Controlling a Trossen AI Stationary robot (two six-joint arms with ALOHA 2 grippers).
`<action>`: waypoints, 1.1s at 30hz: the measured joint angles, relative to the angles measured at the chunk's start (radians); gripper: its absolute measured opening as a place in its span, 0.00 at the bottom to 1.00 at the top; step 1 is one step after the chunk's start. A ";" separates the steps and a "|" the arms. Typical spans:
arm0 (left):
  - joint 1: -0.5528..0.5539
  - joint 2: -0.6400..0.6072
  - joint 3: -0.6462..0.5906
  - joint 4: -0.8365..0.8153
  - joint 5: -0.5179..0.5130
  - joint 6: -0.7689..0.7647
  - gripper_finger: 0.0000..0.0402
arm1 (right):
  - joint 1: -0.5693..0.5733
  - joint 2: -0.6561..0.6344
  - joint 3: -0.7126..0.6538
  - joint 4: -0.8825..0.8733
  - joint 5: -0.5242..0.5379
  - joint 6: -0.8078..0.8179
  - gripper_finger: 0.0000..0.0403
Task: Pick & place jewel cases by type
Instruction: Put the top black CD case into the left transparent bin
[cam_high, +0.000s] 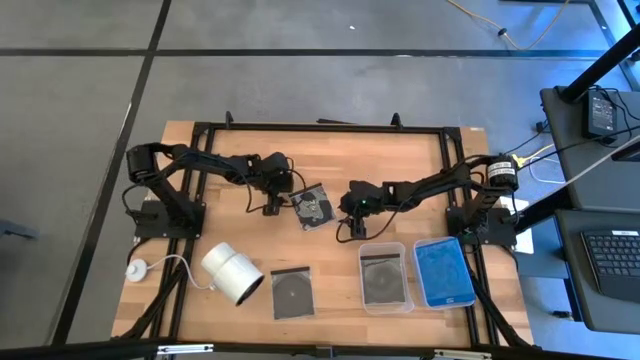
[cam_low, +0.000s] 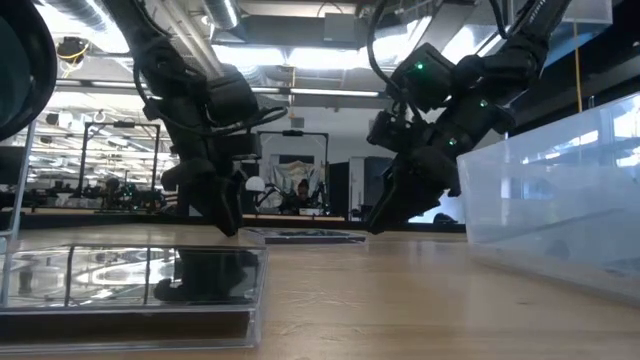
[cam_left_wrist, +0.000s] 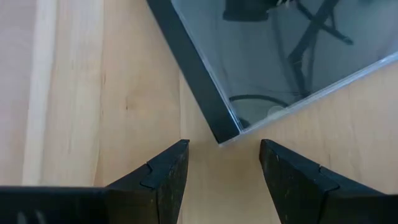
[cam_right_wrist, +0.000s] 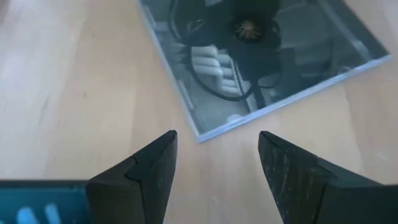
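A dark grey, clear-lidded jewel case (cam_high: 312, 207) with a round disc lies flat and skewed at mid-table, also seen in the low view (cam_low: 305, 236). My left gripper (cam_high: 272, 208) is open on the table's left side of it. Its fingers stand either side of one corner (cam_left_wrist: 224, 138) without touching. My right gripper (cam_high: 345, 230) is open on the case's right, near side, just short of another corner (cam_right_wrist: 199, 135). A second grey case (cam_high: 292, 292) lies flat by the near edge. A third grey case (cam_high: 383, 280) lies in a clear tray. Bright blue cases (cam_high: 444, 270) fill the tray beside it.
A white cylinder (cam_high: 232, 272) on a cable lies at the near left. Two clear trays (cam_high: 384, 248) (cam_high: 468, 262) sit side by side at the near right; one tray wall (cam_low: 560, 200) rises close in the low view. Bare wood lies along the far edge.
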 joint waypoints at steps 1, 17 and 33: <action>0.006 0.001 -0.001 0.005 0.021 0.011 0.49 | 0.002 0.000 0.000 0.001 0.013 0.005 0.57; -0.013 0.058 0.002 0.067 0.135 -0.037 0.49 | 0.004 0.061 0.001 -0.005 0.027 0.031 0.57; -0.071 0.071 0.000 0.086 0.156 -0.169 0.49 | -0.035 0.062 0.002 -0.026 0.003 -0.054 0.57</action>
